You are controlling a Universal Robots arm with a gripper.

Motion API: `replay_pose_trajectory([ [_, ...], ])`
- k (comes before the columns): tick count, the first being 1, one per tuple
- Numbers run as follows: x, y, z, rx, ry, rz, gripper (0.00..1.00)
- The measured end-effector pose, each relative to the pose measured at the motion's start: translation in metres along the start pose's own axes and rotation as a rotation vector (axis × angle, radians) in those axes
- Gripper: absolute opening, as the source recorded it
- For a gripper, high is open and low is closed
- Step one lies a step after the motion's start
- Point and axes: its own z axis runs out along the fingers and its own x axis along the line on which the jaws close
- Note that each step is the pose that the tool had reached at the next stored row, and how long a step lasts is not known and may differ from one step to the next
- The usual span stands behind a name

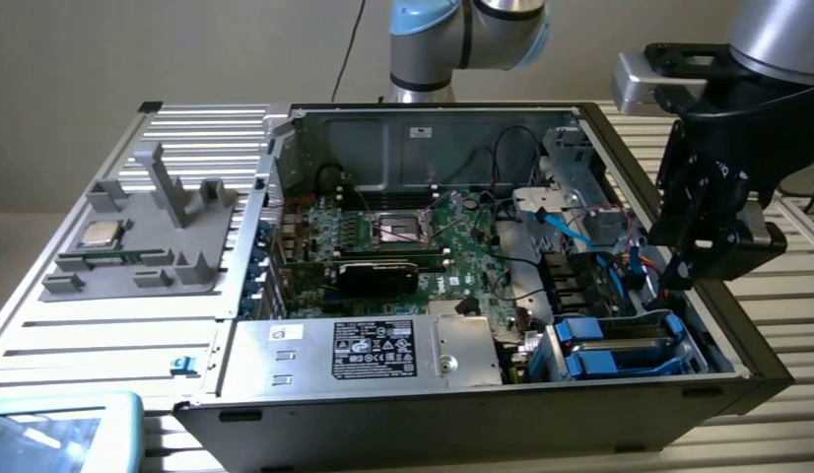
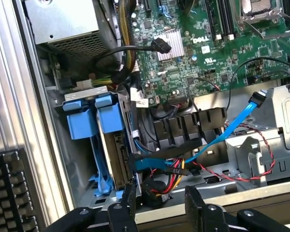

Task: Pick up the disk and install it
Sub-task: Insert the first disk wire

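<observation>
The disk (image 1: 615,345), framed by its bright blue bracket, stands on edge in the drive bay at the front corner of the open computer case (image 1: 722,340), on the exterior view's right. In the wrist view the disk (image 2: 108,113) shows two blue bracket tabs and a grey side running down into the bay. My gripper (image 1: 683,266) hangs above the case's right wall, just beyond the bay and clear of the disk. My black fingertips (image 2: 128,212) stand apart with only cables behind them, so my gripper (image 2: 159,205) is open and holds nothing.
Blue and red-black cables (image 2: 232,128) cross the case beside the bay. The green motherboard (image 1: 407,236) fills the middle, and a silver box with a black label (image 1: 368,350) sits at the front. A grey fixture holding a small CPU chip (image 1: 102,234) lies on the left.
</observation>
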Motion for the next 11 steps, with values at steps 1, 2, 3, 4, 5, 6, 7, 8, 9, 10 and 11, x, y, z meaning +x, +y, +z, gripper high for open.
replay_pose_trajectory([
  [1, -0.001, 0.0017, 0.0011, 0.0006, -0.0002, 0.002, 0.53],
  [2, -0.001, 0.0029, 0.0018, 0.0021, -0.0003, 0.003, 0.53],
  [3, -0.001, 0.0036, 0.0026, 0.0038, -0.0006, 0.006, 0.53],
  [4, -0.001, 0.0038, 0.0038, 0.0046, -0.0005, 0.013, 0.53],
  [5, -0.002, 0.0039, 0.0054, 0.0048, 0.0002, 0.023, 0.53],
  [6, -0.002, 0.0041, 0.0073, 0.0049, 0.0011, 0.033, 0.53],
  [7, -0.002, 0.0043, 0.009, 0.005, 0.0016, 0.039, 0.53],
  [8, -0.003, 0.0046, 0.0106, 0.005, 0.0019, 0.043, 0.53],
  [9, -0.004, 0.005, 0.0123, 0.005, 0.0019, 0.046, 0.53],
  [10, -0.005, 0.0053, 0.0129, 0.0049, 0.0019, 0.047, 0.53],
  [11, -0.006, 0.0056, 0.0132, 0.005, 0.0021, 0.048, 0.53],
])
